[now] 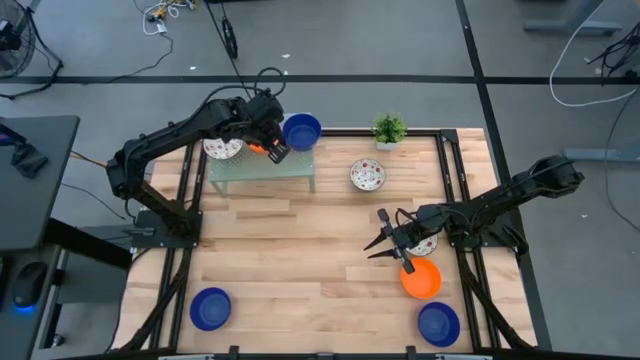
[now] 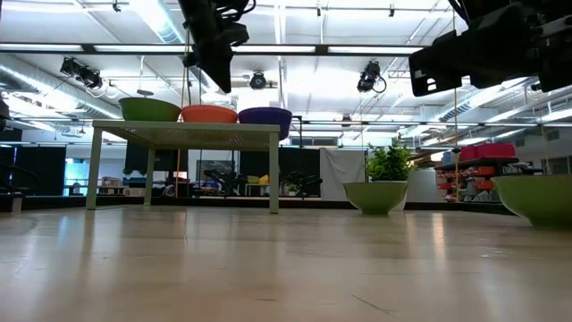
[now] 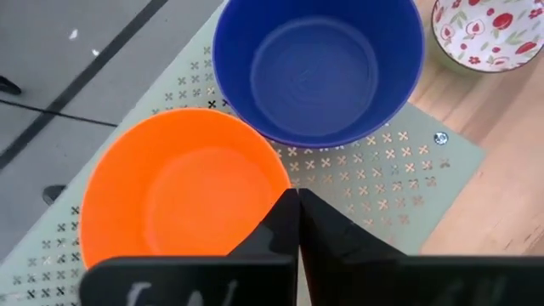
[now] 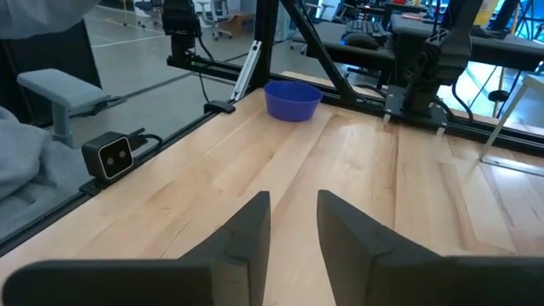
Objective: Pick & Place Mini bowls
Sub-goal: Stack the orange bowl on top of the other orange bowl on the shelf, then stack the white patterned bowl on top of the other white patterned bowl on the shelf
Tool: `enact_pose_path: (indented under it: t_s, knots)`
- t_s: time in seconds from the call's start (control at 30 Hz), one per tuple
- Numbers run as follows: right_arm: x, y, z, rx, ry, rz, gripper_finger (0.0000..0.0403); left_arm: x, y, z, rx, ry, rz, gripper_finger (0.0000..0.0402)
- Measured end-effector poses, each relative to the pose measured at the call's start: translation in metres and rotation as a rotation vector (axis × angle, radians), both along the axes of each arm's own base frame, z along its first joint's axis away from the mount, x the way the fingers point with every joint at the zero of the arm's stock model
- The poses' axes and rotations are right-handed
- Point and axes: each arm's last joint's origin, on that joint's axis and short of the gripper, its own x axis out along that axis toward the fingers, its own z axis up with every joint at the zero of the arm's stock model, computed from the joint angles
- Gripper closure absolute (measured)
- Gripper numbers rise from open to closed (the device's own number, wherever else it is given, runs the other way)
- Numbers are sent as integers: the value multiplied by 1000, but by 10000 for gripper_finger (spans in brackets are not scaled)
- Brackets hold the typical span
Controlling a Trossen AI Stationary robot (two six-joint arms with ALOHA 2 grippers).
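Observation:
A small pale green stand (image 1: 262, 172) at the table's far left carries three mini bowls: a red-speckled white one (image 1: 222, 148), an orange one (image 3: 183, 200) and a blue one (image 3: 319, 68). My left gripper (image 3: 297, 223) is shut and hangs just above the orange bowl's rim; the low view shows it (image 2: 216, 76) clear of the bowls. My right gripper (image 4: 293, 223) is open and empty, well above bare wood right of centre (image 1: 379, 238). Other bowls rest on the tabletop: speckled (image 1: 367, 175), orange (image 1: 421, 279), blue (image 1: 438, 323) and blue (image 1: 210, 308).
A small green potted plant (image 1: 389, 128) stands at the far edge. Another speckled bowl (image 1: 428, 244) lies partly under my right arm. Black frame rails (image 1: 450, 170) run along the table's sides. Bare wood (image 1: 300, 250) spreads across the middle of the table.

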Motion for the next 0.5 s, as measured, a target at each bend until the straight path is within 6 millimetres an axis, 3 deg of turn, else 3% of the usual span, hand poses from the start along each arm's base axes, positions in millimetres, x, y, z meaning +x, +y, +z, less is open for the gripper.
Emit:
enact_pose_path:
  t_s: [0.13,0.27,0.4,0.5]
  knots:
    - [0,0,-1,-3,10,-2,302,-1,-15,9,74,4,-33,397]
    - [-1,-1,-5,-18,53,-20,302,5,-51,13,170,-19,-105,396]
    - [-2,-4,-12,-59,114,-136,303,14,-99,0,231,-125,-216,398]
    - [-2,-4,-14,-86,156,-219,309,23,-137,-26,241,-225,-320,392]
